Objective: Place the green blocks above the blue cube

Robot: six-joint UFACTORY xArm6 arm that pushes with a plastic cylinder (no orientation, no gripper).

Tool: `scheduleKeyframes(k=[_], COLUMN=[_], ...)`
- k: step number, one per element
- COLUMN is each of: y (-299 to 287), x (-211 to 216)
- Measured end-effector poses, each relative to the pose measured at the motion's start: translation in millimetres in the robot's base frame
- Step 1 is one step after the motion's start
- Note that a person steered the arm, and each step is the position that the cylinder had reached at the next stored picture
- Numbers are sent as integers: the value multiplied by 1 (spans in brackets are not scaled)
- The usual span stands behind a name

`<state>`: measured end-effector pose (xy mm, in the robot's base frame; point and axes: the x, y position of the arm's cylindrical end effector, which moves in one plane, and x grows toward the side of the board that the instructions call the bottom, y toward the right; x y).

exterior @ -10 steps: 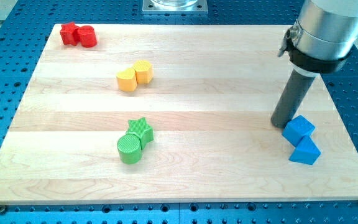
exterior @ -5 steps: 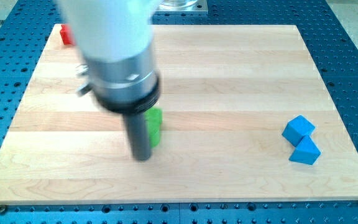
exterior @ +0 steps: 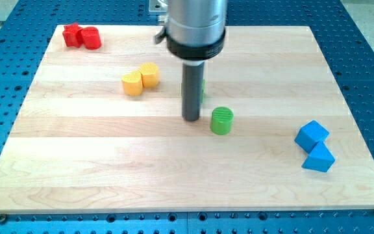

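My tip (exterior: 191,119) rests on the board near its middle. A green cylinder (exterior: 222,121) stands just to the tip's right, a small gap apart. A second green block (exterior: 202,89) is mostly hidden behind the rod; only slivers show at the rod's left and right edges, so its shape cannot be made out. The blue cube (exterior: 311,134) sits near the view's right edge, with a blue triangular block (exterior: 319,158) touching it just below.
Two yellow blocks (exterior: 140,79) sit together left of the rod. Two red blocks (exterior: 82,36) sit at the board's top left corner. The wooden board (exterior: 76,162) lies on a blue perforated table.
The tip swept from beside the blue cube to the green blocks at lower left, then moved up and right. The green blocks moved with it and have separated.
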<state>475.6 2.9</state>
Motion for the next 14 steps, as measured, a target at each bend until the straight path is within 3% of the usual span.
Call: scheduleKeyframes(k=[1, 2, 3, 4, 6, 8, 9, 10, 13, 14], y=[53, 85, 50, 127, 162, 198, 163, 153, 217, 178], x=[8, -24, -30, -26, -53, -42, -73, -53, -19, -71])
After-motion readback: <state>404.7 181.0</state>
